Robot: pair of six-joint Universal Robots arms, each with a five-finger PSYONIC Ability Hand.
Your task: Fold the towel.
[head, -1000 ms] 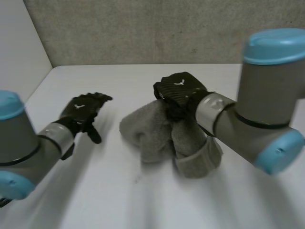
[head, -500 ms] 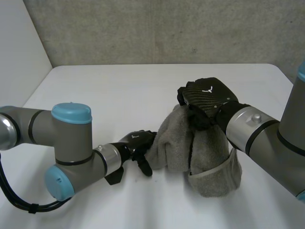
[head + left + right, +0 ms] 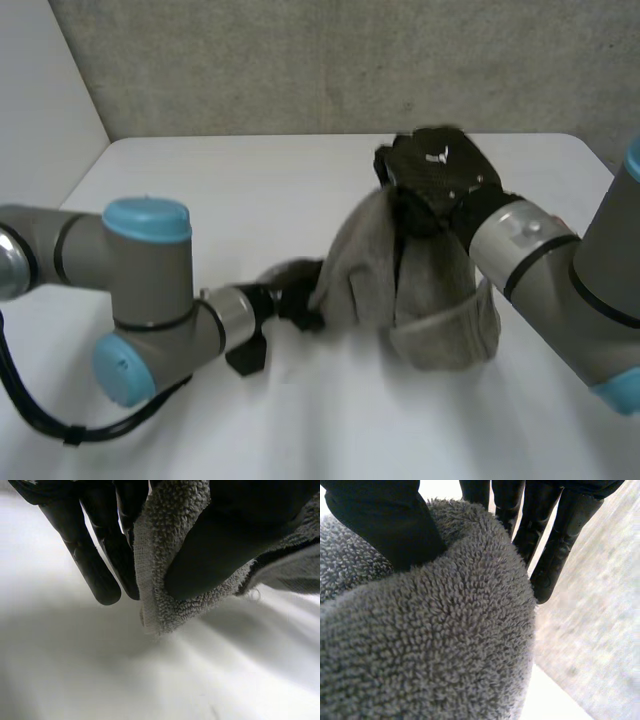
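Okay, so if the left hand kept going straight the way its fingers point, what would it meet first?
Probably the towel: the left hand pinches its lower edge and points into the bulk hanging from the right hand. The table lies close beyond its fingertips; depth is unclear.

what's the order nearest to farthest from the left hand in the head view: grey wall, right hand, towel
1. towel: touching, the left hand pinches its edge on the robot's left side.
2. right hand: farther back and to the robot's right, gripping the raised top of the towel.
3. grey wall: beyond the table's far edge.
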